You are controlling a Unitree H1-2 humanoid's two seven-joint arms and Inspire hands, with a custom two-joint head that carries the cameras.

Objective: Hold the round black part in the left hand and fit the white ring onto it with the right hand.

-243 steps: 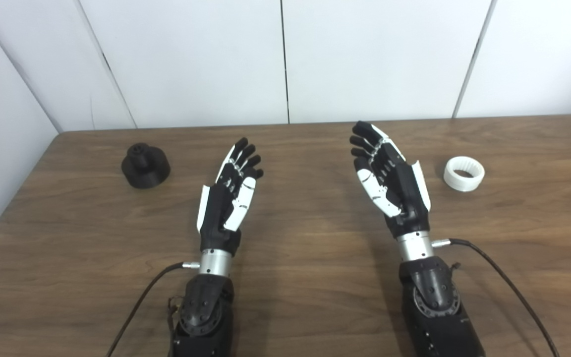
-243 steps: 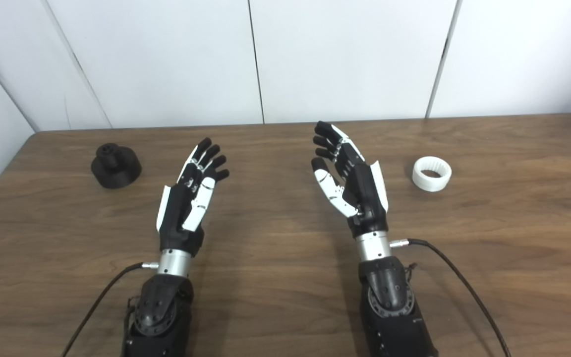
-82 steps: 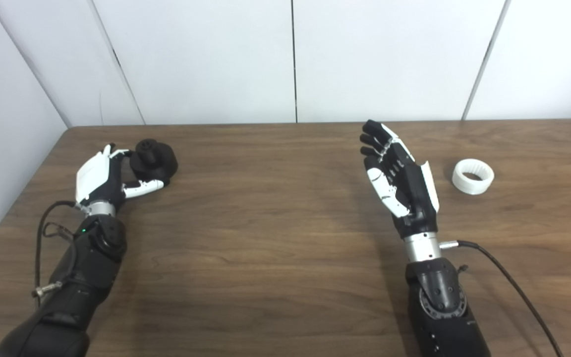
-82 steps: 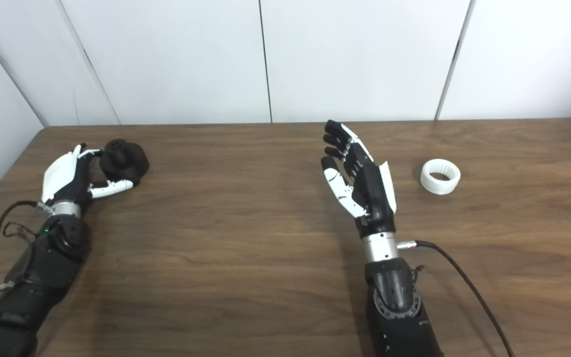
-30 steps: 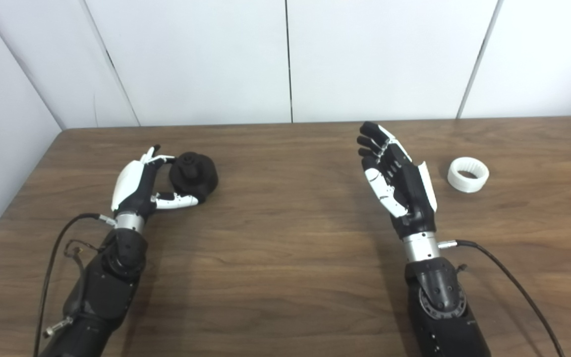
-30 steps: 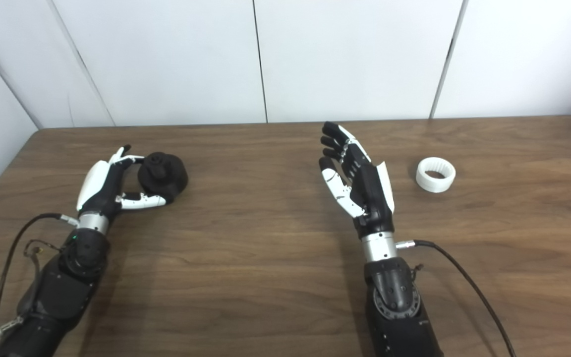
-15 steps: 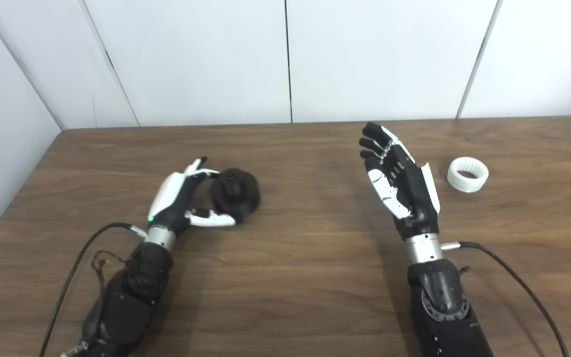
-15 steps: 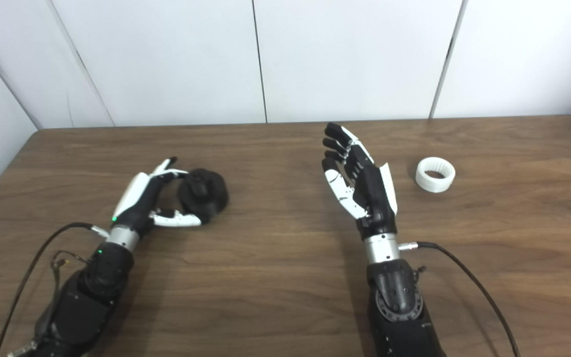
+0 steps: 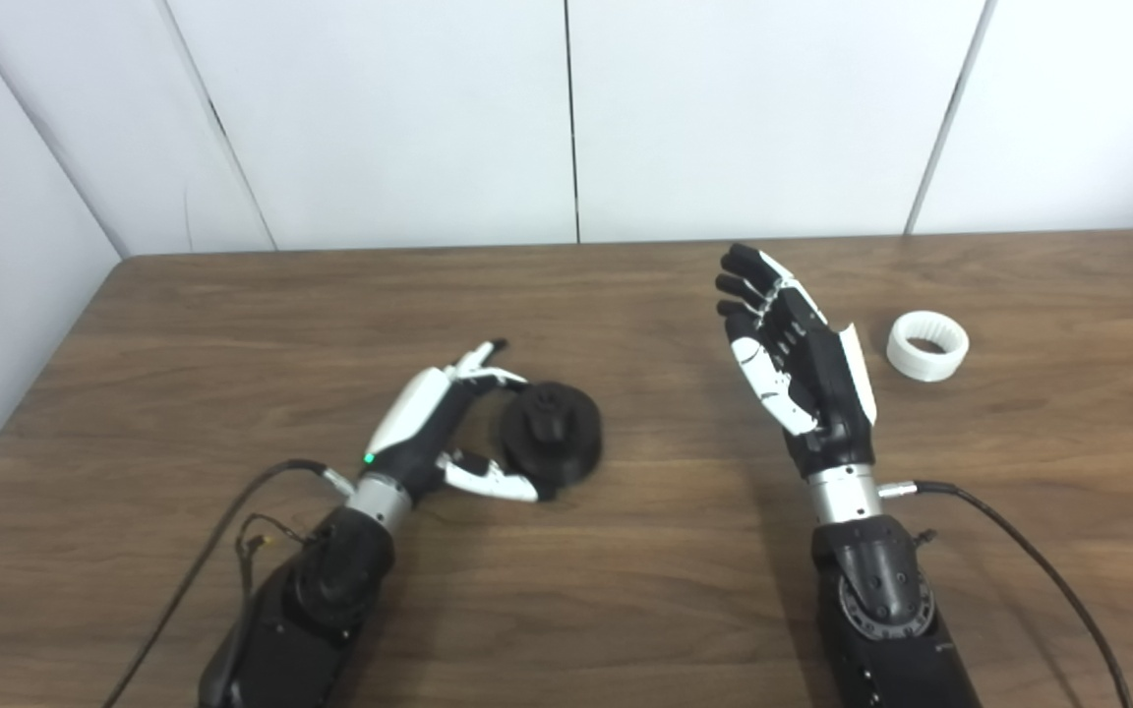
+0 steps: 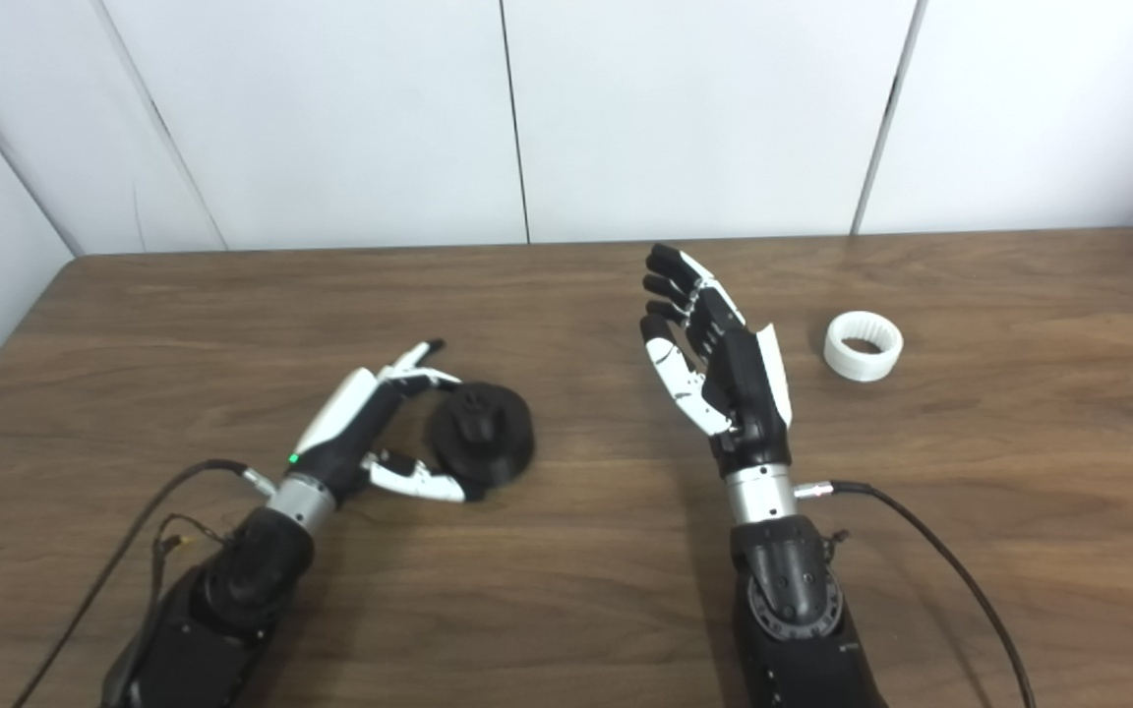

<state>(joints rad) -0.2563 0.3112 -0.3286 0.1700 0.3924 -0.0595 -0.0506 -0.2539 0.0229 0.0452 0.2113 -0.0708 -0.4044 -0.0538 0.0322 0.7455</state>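
White wall panels behind, brown wood-grain table (image 9: 626,590) filling the view. Nearest, both black forearms come in from the bottom edge, each trailing a black cable (image 9: 1029,560).

Left hand (image 9: 439,433) lies low over the table, open, thumb and fingers on either side of the round black plastic part (image 9: 552,442), a squat disc with a raised knobbed hub on top. Hand reaches around it from its left side; part sits just beyond the fingertips' reach-in, tilted a bit toward the camera, and whether its base touches the table cannot be told.

Right hand (image 9: 798,359) is held upright, palm facing inward, fingers spread and slightly bent, holding nothing. White ribbed plastic ring (image 9: 927,344) lies flat on the table just right of and a little beyond that hand, apart from it, hole up.

Handling guess: both look like rigid printed plastic, light, not fragile. Black part is wide, so a rim grip is fine but leaves the hub free, good. Ring is short and thin-walled; probably best pinched across its outer wall with thumb and fingertips. Ribbing should help against slipping; could skid on the smooth table.
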